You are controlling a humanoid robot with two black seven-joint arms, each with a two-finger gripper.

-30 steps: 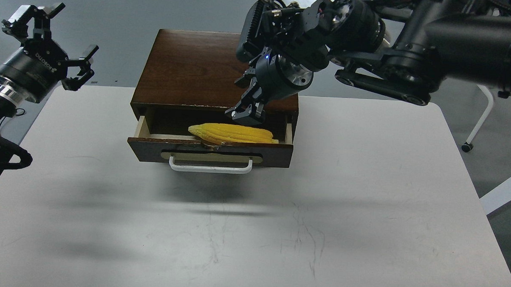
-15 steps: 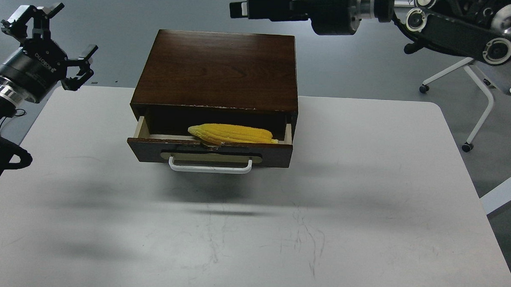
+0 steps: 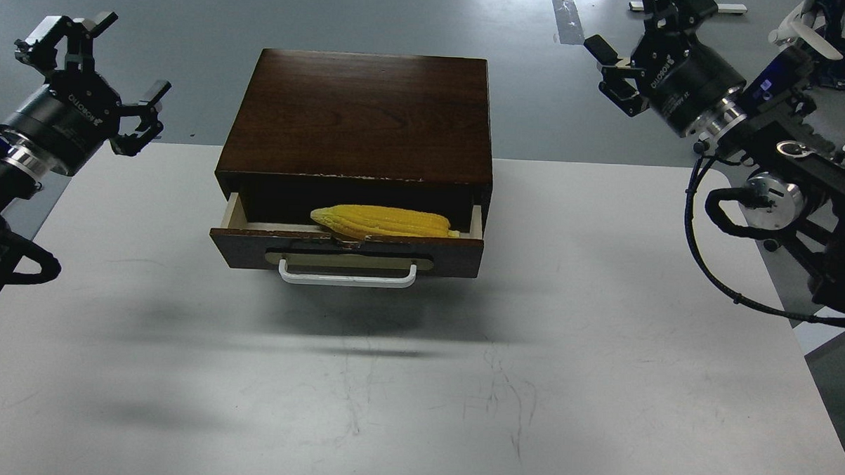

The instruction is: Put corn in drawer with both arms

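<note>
Corn [image 3: 383,222]: bright yellow, tapered cob, seen lying in the open drawer [image 3: 347,251] just behind the front panel. Long axis runs parallel to the surface's near edge; the narrow tip is pointed toward the left edge, the blunt end toward the right. Drawer is pulled partly out of the wooden box [image 3: 358,117], which is set at the far edge of the surface [image 3: 417,378], mid-width. Near half of the surface is bare. Left claw [image 3: 91,71] is held open and empty off the far-left corner. Right claw [image 3: 636,59] is held open and empty beyond the far-right corner.
</note>
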